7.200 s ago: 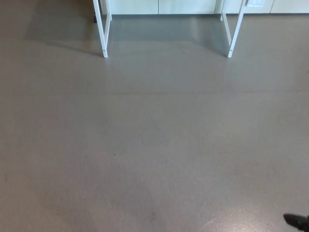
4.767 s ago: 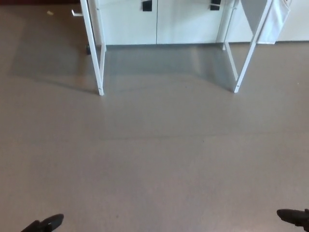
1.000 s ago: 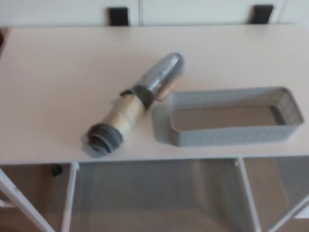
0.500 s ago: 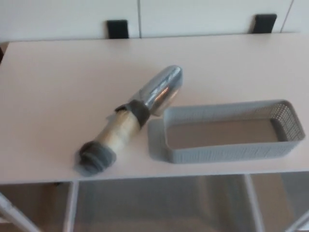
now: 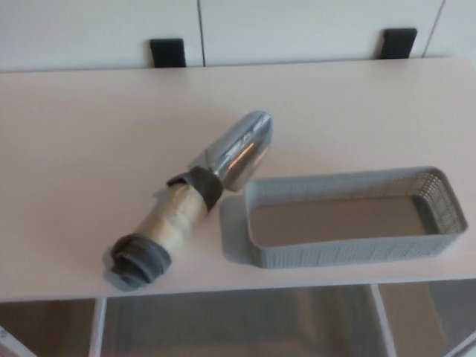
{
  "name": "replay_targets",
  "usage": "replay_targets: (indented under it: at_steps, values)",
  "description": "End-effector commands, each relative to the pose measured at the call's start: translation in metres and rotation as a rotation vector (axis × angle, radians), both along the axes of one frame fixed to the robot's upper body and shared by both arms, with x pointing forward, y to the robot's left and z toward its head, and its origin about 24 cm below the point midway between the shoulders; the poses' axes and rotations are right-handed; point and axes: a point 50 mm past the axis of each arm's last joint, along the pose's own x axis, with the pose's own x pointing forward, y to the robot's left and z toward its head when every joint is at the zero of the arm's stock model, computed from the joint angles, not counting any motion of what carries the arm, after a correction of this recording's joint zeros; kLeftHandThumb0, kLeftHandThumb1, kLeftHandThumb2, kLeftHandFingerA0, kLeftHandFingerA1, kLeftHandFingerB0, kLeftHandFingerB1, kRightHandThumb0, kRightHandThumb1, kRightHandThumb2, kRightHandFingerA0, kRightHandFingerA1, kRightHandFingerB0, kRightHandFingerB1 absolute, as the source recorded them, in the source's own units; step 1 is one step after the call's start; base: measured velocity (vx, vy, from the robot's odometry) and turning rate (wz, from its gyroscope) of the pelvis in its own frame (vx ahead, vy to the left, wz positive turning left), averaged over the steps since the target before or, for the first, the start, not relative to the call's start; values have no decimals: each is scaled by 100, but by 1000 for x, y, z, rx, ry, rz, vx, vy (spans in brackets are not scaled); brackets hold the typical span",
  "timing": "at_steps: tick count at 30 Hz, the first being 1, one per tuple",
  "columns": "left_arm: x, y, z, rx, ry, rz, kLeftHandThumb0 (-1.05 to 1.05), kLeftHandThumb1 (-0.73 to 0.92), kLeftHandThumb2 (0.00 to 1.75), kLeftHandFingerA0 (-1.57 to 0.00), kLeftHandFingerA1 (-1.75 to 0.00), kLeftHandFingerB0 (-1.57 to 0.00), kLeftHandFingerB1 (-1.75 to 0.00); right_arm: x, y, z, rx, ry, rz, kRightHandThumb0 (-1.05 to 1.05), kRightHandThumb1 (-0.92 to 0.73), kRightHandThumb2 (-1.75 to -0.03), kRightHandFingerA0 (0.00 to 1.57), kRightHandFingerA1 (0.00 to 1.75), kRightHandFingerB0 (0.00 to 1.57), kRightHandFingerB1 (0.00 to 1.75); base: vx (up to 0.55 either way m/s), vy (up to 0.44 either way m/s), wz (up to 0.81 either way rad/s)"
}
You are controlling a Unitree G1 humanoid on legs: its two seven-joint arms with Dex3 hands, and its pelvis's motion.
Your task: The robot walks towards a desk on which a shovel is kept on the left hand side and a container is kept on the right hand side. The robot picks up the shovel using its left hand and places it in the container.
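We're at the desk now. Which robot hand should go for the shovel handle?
Left, probably. Neither robot hand is in view, but the shovel lies left of the container, its handle end pointing to the near left edge. A right reach would cross over the container.

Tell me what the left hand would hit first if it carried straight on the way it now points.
That cannot be told: neither hand shows in the head view. Only the shovel and the container on the desk are visible.
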Motion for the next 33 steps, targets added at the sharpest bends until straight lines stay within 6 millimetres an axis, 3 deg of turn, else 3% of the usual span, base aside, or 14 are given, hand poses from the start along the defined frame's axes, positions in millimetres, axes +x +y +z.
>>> replay_targets:
  at_steps: [1,24,26,27,28,33]
  values:
    - [3,2,4,23,-35,-25,-41,41,67,-50,-47,-39,-43,1,-1,1,-11,-20,13,-15,-56,-55,58,60,46,52,-3,62,15]
    - [2,-6,6,-2,-26,-76,-40,41,66,-52,-47,-40,-42,2,-1,0,-13,-27,39,-14,-56,-55,59,60,48,54,15,-7,3]
    - [1,-16,7,-48,7,-194,-49,41,70,-46,-46,-34,-42,3,-1,-1,-5,-22,35,-13,-56,-55,59,60,47,53,0,0,0]
    - [-1,-24,7,-95,14,-268,-50,49,56,-49,-36,-39,-33,2,-1,-1,8,-21,26,-12,-55,-55,59,61,47,54,0,0,0]
    - [-2,-32,9,-135,12,-335,-56,43,71,-39,-44,-32,-41,2,0,-2,21,-21,21,-11,-56,-55,59,62,47,54,0,0,0]
    - [-6,-55,27,-172,-13,-505,-57,44,72,-35,-43,-29,-41,0,1,-3,6,-16,30,-12,-56,-55,60,61,48,54,0,0,0]
